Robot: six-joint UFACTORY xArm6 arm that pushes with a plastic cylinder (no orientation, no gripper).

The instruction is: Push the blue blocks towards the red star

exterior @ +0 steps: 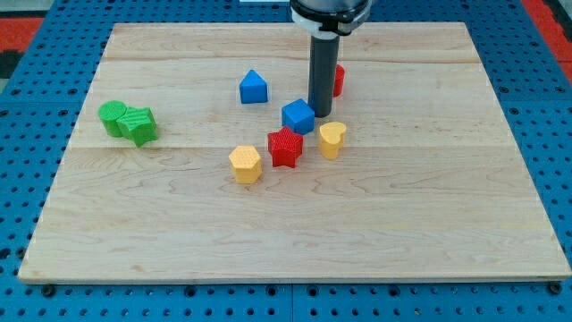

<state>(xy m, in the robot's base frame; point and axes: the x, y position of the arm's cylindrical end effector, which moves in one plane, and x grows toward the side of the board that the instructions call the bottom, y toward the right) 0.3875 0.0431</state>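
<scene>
Standing upright from the view's top centre: a dark rod hanging straight down out of a light grey and black round housing cut off by the frame's upper edge. My tip [322,114] down on the wooden board [447,224], just beside the upper right corner of the blue cube [298,116], touching it or very nearly so; cannot tell for certain. No claw on this arm, only the plain rod, so nothing to spread apart or clamp.

Counted by colour:

- Two blue: the blue cube in the middle of the board, and a blue house-shaped block [253,88] further to the view's upper left, well apart from the tip.
- Two red: the red star [285,147] just below the blue cube, touching or almost touching its lower edge, and a second red block [340,80] mostly hidden behind the rod on the view's right, shape not to be made out.
- Two yellow: a yellow heart [332,139] just right of the red star and below the tip, and a yellow hexagonal block [245,164] to the star's lower left, near but apart.
- Two green: a green round block [113,117] and a green star-like block [139,125], pressed together at the view's far left, well apart from everything else.

Eight blocks in all, lying on pale wood, with blue pegboard [36,179] showing around the board.
</scene>
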